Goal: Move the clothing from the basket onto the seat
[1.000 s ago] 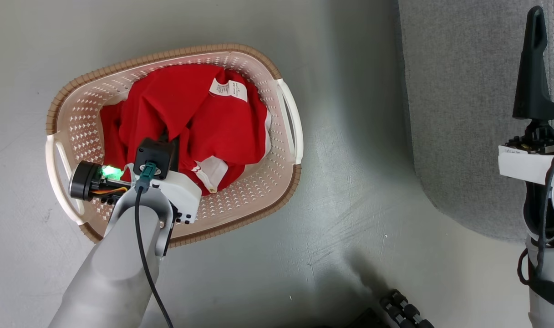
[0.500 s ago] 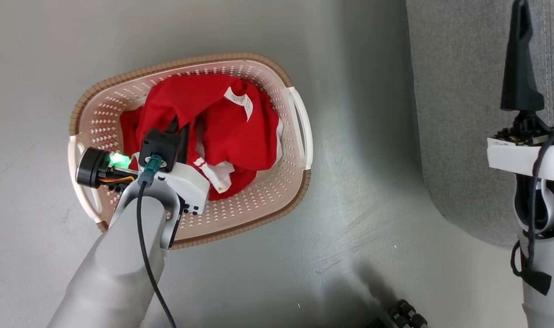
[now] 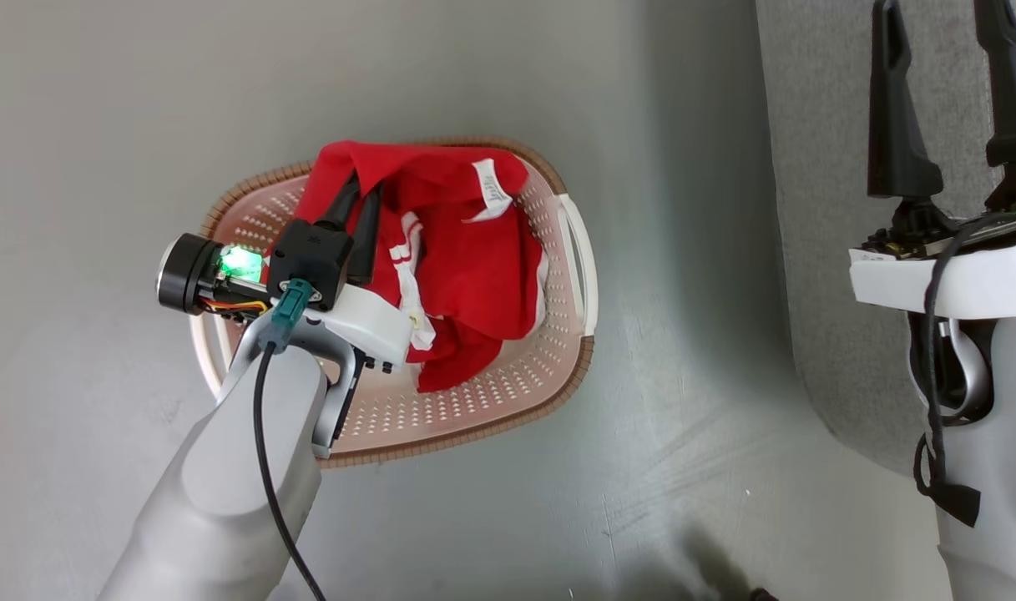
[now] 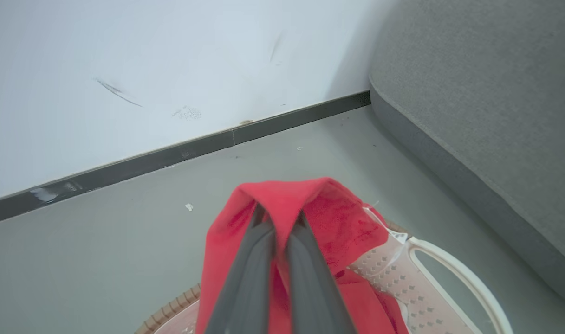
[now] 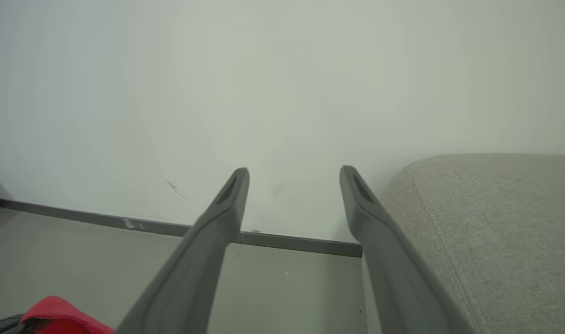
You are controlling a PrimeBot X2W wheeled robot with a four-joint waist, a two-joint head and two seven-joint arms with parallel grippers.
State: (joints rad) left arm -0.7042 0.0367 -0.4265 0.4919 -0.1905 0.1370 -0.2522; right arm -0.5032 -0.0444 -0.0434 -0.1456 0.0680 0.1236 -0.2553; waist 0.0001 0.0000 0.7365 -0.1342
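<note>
Red clothing (image 3: 474, 259) hangs from the left gripper (image 3: 353, 204). Its two dark fingers are pressed together on a fold of the cloth, and the fold drapes over their tips. The pinched part is up above the basket (image 3: 466, 401). The rest of the cloth droops down into the basket, with a white label and white stripes showing. The basket sits on the grey floor (image 3: 558, 517), near the seat (image 3: 816, 250) but not touching it. The seat is on the robot's right. The right gripper (image 5: 294, 171) is by the seat's edge, with its fingers spread wide and nothing between them. A white wall (image 4: 124, 69) with a dark strip (image 4: 171, 157) along its bottom stands behind.
</note>
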